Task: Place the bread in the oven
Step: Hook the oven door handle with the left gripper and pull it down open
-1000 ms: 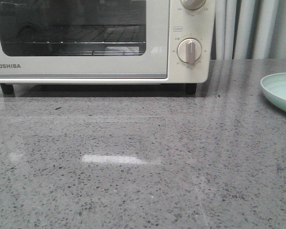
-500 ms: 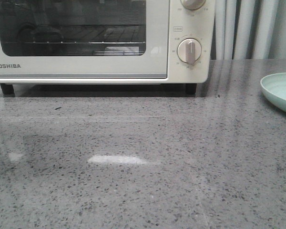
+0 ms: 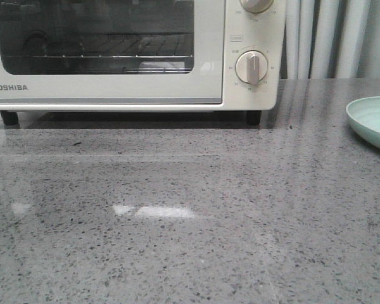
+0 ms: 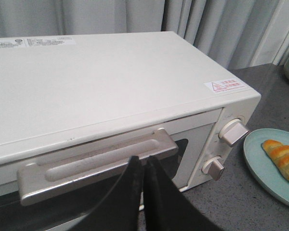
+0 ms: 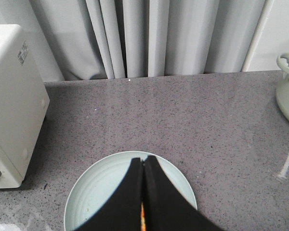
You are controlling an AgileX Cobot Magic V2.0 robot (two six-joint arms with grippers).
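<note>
Left wrist view, closed left tool (image 4: 143, 161), glossy oven (image 4: 111, 91), striped bread (image 4: 283, 159), right tool (image 5: 143, 161) closed.

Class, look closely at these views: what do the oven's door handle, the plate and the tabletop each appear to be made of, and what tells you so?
Door handle: probably brushed metal or metallic-coated plastic, with a dull champagne sheen.
Plate: pale mint, matte, faintly ringed; ceramic or melamine, hard to say.
Tabletop: polished grey speckled stone or quartz composite, since it mirrors the oven and a light glare.
</note>
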